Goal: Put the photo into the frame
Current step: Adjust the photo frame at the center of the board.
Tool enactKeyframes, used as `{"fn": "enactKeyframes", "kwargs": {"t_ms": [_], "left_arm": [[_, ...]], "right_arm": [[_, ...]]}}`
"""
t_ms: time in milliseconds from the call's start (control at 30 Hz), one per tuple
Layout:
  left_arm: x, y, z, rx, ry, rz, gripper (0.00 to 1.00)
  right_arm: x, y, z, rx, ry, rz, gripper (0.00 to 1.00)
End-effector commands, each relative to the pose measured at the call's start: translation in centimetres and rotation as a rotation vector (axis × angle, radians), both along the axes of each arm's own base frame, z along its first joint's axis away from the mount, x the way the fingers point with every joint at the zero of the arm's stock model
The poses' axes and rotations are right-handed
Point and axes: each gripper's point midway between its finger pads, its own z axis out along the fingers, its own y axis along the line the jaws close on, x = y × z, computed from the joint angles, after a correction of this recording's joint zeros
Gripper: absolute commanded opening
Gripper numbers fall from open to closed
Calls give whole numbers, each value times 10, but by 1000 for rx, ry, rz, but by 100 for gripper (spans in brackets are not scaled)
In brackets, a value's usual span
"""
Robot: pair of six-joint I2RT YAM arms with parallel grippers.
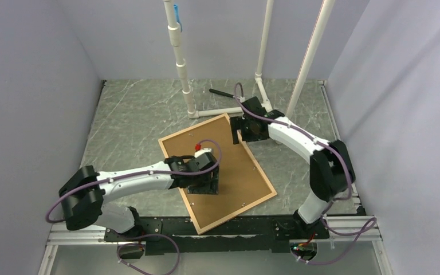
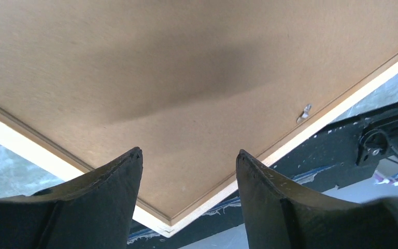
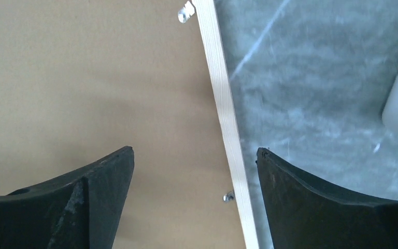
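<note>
Light-wood rectangular picture frame [image 1: 238,213]: face down, askew mid-table, with plain brown backing board [image 1: 240,172] seated inside.
Photo: not in view.
Left gripper [image 2: 188,152]: jaws wide, empty, over board's near corner.
Right gripper [image 3: 195,149]: jaws wide, empty, over far rail.
Handling: likely light and stiff; best pinched edgewise at narrow rail.

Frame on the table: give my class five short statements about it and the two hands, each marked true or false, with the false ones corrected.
1. The frame lies on the table with its brown backing board facing up. True.
2. The left hand is shut on the frame's edge. False: it is open over the board, holding nothing.
3. In the right wrist view, the frame's light-wood edge runs between the open fingers of the right hand. True.
4. The right hand is at the frame's near corner, by the arm bases. False: it is at the far end of the frame.
5. A metal clip sits just inside the frame's border. True.
</note>
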Motion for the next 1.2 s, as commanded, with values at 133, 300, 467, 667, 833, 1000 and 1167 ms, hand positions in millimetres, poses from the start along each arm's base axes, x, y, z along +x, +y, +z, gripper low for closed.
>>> {"fn": "enactKeyframes", "kwargs": {"t_ms": [133, 300, 467, 667, 833, 1000, 1167], "left_arm": [[40, 42, 2, -123, 6, 116, 71], [58, 89, -8, -69, 6, 245, 69], [72, 125, -19, 44, 28, 333, 65], [79, 130, -40, 94, 85, 345, 59], [78, 129, -52, 97, 99, 354, 39], [69, 126, -53, 43, 104, 369, 0], [53, 118, -49, -50, 110, 390, 0]], "right_arm": [[-63, -20, 10, 159, 37, -107, 94], [-95, -40, 10, 206, 48, -151, 96], [-122, -55, 1, 218, 98, -197, 96], [-156, -59, -19, 262, 202, -231, 96], [-178, -57, -29, 302, 268, -251, 96], [-198, -52, -36, 357, 339, -250, 96], [-210, -52, -37, 371, 370, -242, 96]]}}
